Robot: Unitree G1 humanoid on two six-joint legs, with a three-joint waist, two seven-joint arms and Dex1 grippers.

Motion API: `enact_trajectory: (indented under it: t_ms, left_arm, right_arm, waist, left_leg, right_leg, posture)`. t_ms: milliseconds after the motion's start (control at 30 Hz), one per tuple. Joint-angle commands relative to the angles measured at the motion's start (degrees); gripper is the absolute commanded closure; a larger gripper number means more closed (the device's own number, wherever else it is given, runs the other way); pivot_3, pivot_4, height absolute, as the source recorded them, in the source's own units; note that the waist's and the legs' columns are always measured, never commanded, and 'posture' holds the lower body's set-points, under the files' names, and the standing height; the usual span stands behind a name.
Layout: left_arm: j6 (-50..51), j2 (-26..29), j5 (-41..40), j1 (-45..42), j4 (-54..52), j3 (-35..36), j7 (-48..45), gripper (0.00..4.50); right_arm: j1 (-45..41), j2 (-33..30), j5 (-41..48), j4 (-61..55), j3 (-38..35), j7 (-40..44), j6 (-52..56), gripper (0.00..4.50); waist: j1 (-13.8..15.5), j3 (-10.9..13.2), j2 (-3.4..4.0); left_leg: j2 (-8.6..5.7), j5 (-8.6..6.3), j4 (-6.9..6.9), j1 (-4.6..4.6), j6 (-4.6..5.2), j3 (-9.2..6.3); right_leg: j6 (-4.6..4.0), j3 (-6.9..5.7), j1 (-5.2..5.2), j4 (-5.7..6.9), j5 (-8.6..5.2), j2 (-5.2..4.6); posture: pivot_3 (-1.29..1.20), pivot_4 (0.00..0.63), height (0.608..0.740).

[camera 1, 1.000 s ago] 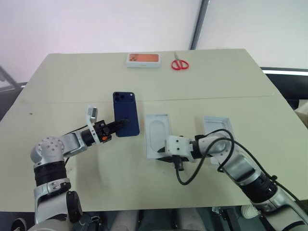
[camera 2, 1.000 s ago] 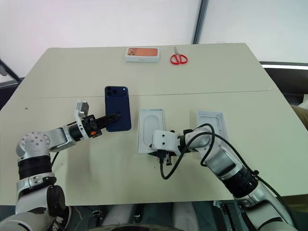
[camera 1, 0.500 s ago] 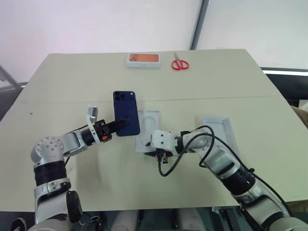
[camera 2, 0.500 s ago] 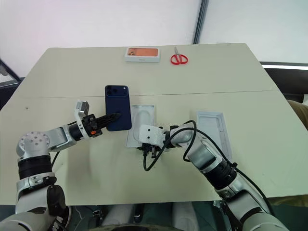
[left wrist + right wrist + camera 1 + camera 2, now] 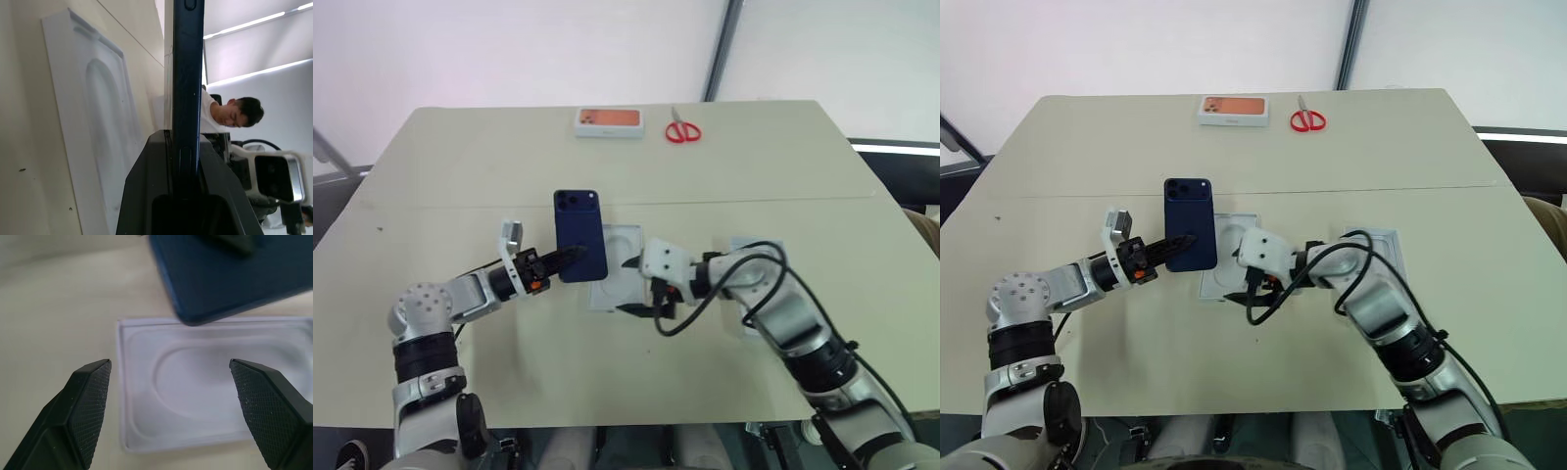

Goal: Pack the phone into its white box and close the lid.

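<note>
- The phone (image 5: 580,235) is held roughly flat above the worktop (image 5: 460,166), its glossy navy back and camera cluster facing the head camera; it is not yet in any box.
- It is pinched at its left long edge by the left pincer (image 5: 566,258), whose fingers are pressed against the 2 faces.
- The white box (image 5: 619,277) lies flat just beside and below the phone. Its inside shows white with a rounded recess, so whether an insert card lies in it cannot be told.
- The right pincer (image 5: 168,401) hangs over the near end of the box with its 2 fingers spread wide and nothing between them.
- The lid (image 5: 1386,238) lies open side up further to the right, partly hidden behind the right arm.
- Progress is judged early: the phone is lifted and the box sits next to it; laying the phone in and fitting the lid remain.
- The worktop is pale beige and matte; an orange-topped box (image 5: 608,121) and red scissors (image 5: 681,129) lie at its far edge.
- White walls stand behind; a person (image 5: 234,112) is seen in the left wrist view.
</note>
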Motion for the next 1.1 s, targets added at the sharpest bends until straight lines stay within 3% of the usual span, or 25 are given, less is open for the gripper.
enact_trajectory:
  t_ms: [33, 300, 633, 900, 1100]
  left_arm:
    - [0.60, -1.86, -2.54, -0.18, -2.35, -0.49, 0.92, 4.50]
    - [1.12, -3.81, -1.40, 2.41, -4.35, -4.31, 1.46, 4.50]
    - [-0.40, -3.49, -0.17, 2.66, -1.71, -6.52, 0.80, 4.50]
    - [-1.04, -4.02, 1.14, 2.77, -4.09, -8.81, 2.54, 0.69]
    - [0.65, -2.67, 0.08, 1.99, -7.38, -10.04, 2.71, 0.69]
  right_arm:
    - [3.45, -3.13, 4.59, -2.63, -8.11, 0.46, -1.50, 0.46]
    - [10.89, -7.43, 8.84, -4.74, -15.36, -0.81, -2.69, 0.46]
    - [11.37, -7.28, 7.38, -4.49, -13.22, -3.73, -4.51, 0.46]
    - [10.38, -6.82, 7.48, -3.92, -11.61, -4.64, -4.74, 0.40]
    - [9.23, -6.61, 6.77, -2.69, -10.16, -5.03, -5.92, 0.40]
  waist:
    - [0.12, 0.01, -0.01]
    - [-0.21, 0.02, -0.03]
    - [0.00, 0.02, -0.03]
    - [0.09, 0.00, -0.01]
    - [-0.07, 0.00, -0.01]
  left_leg:
    - [0.00, 0.00, 0.00, 0.00, 0.00, 0.00]
    - [0.02, -0.01, -0.04, 0.00, 0.02, 0.06]
    - [-0.01, -0.01, 0.02, -0.01, 0.03, 0.07]
    - [-0.01, -0.01, 0.05, 0.03, 0.03, 0.05]
    - [-0.01, -0.01, 0.03, 0.05, 0.03, 0.05]
  right_leg:
    - [0.00, -0.01, 0.01, -0.01, 0.00, 0.00]
    - [0.00, 0.02, -0.02, -0.02, 0.00, -0.02]
    - [0.00, 0.01, 0.02, -0.02, 0.00, -0.06]
    - [0.00, -0.02, 0.12, -0.03, 0.00, -0.06]
    - [0.00, -0.01, 0.10, -0.03, -0.01, -0.06]
  posture:
    - [0.00, 0.150, 0.740]
    - [0.00, 0.150, 0.740]
    - [0.00, 0.150, 0.740]
    - [0.00, 0.150, 0.740]
    - [0.00, 0.150, 0.740]
